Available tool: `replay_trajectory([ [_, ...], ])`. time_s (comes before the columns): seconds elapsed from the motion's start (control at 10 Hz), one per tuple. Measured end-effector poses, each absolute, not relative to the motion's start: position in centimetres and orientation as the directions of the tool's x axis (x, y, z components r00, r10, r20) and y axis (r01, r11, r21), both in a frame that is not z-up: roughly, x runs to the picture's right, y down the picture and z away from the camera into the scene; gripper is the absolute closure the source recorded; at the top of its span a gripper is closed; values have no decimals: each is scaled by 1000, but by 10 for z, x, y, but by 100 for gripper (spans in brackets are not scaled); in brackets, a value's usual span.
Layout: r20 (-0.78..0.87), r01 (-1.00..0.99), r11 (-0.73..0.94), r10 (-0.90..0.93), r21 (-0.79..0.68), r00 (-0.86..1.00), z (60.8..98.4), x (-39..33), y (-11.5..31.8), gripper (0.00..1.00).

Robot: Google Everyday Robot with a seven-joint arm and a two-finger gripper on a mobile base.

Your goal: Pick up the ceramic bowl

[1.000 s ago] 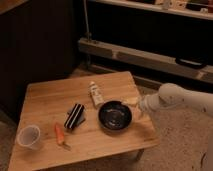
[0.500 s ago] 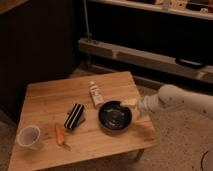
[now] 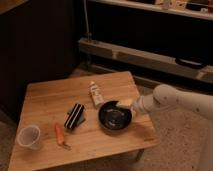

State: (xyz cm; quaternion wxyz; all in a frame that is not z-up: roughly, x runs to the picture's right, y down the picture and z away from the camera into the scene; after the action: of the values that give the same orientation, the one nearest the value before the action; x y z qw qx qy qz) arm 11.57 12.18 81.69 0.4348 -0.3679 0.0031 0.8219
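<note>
Pincer (image 3: 125,104) agape at right rim of black ceramic bowl (image 3: 114,118) on wooden table (image 3: 47,100).

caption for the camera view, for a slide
Open gripper at the rim of the black ceramic bowl on a wooden table

the gripper (image 3: 128,107) sits at the right rim of the ceramic bowl (image 3: 114,119), jaws spread. the bowl rests on the wooden table (image 3: 47,100).
</note>
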Motion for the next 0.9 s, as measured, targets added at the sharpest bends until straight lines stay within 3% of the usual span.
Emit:
replay_trajectory([
  [0.9, -624, -718, -622, 704, -311, -340, 833, 100, 125, 24],
])
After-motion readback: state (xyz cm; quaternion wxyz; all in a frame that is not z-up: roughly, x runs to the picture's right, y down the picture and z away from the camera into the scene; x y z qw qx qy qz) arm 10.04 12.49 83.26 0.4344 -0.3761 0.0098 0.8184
